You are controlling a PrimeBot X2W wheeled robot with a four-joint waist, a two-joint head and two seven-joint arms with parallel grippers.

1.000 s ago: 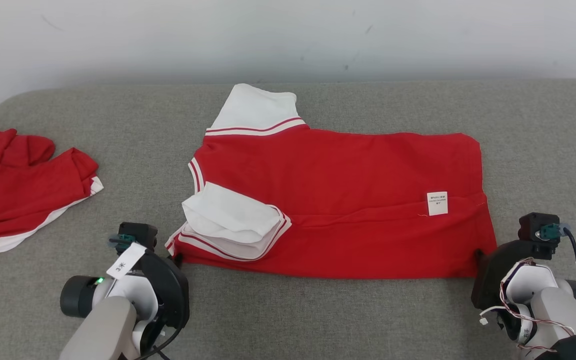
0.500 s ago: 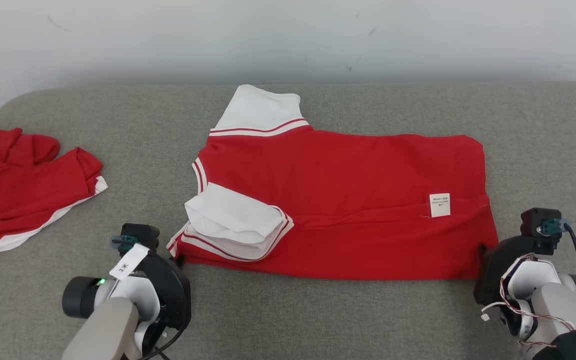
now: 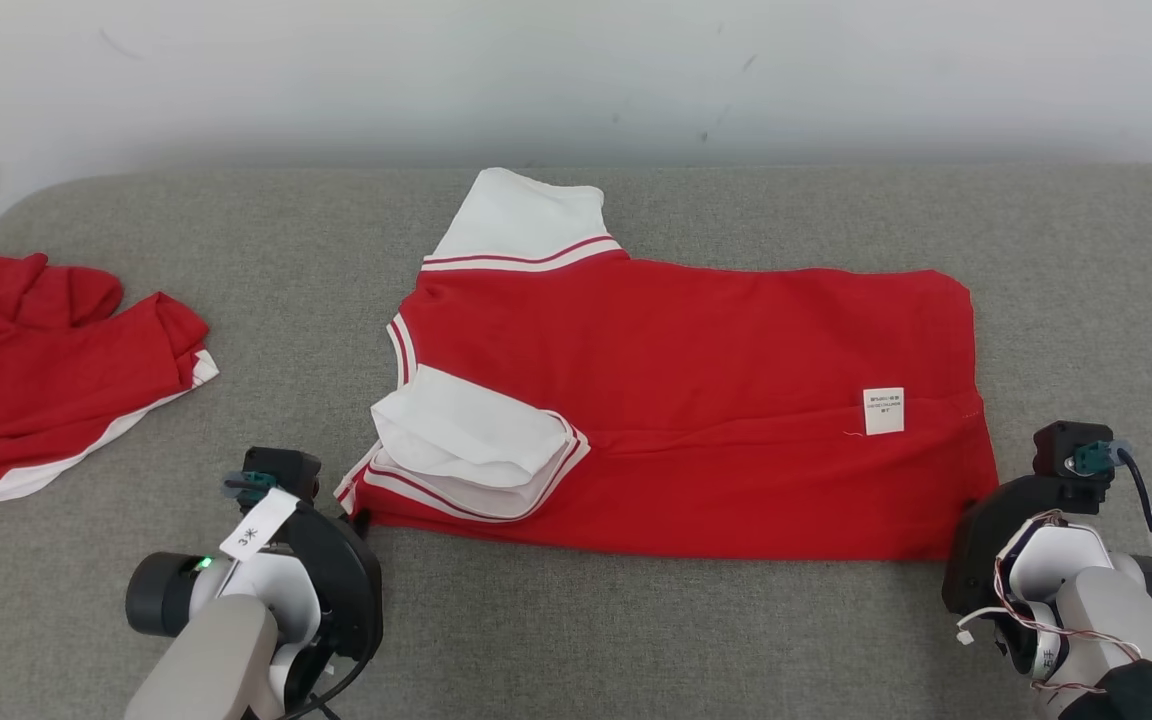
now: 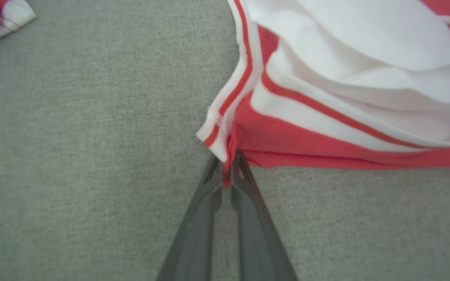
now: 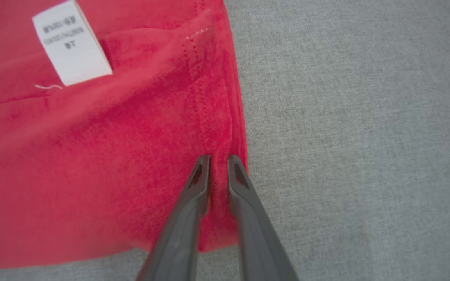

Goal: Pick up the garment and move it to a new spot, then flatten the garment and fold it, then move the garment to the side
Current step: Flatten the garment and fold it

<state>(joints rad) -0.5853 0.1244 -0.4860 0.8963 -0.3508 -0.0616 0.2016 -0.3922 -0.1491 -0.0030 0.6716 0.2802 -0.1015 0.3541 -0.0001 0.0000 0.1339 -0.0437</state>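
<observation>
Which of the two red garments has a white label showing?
The spread-out red shirt in the middle: a small white label sits near its right hem. The crumpled red garment at the far left shows none.

The garment (image 3: 696,400) is red knit cloth, matt, with white cloth sleeves and ribbed striped trim. Its label (image 3: 883,410) is white, smooth and paper-like. The surface (image 3: 636,630) beneath is grey woven upholstery fabric, coarse and matt. The left gripper (image 4: 227,166) has fingers (image 4: 201,222) of dark grey plastic, smooth with a faint sheen. The wall (image 3: 576,70) at the top of the frame is white, matt and lightly scuffed
</observation>
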